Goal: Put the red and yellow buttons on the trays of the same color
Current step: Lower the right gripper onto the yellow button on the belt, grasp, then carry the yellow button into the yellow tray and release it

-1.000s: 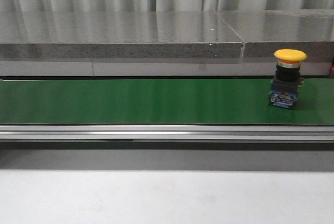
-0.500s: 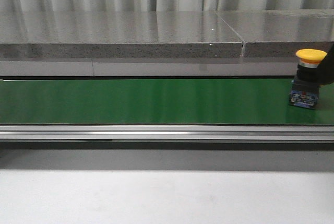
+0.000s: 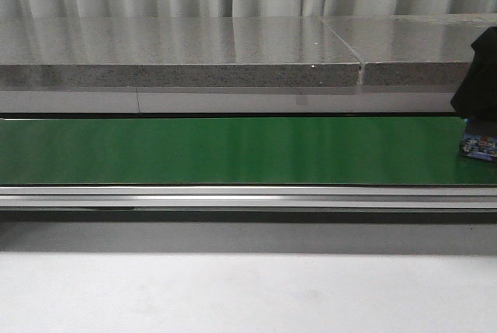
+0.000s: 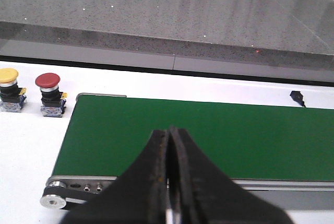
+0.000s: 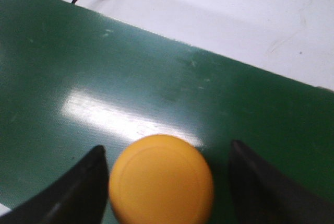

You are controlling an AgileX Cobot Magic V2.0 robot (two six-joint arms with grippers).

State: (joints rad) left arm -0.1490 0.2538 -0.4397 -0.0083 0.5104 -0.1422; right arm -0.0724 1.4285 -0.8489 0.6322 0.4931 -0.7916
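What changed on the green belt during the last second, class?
The yellow button travelled right along the green belt; only its base shows at the front view's edge. The right pincer came in, open around its cap. The granite shelf stayed as it was.

You see matte black, smoothly curved fingers on both arms: the left gripper (image 4: 169,182) has two tapering fingers with brownish, rust-like wear along their inner edges, the right gripper (image 5: 167,182) has rounded black fingertips (image 5: 86,182), and in the front view it is a plain black mass (image 3: 479,77).
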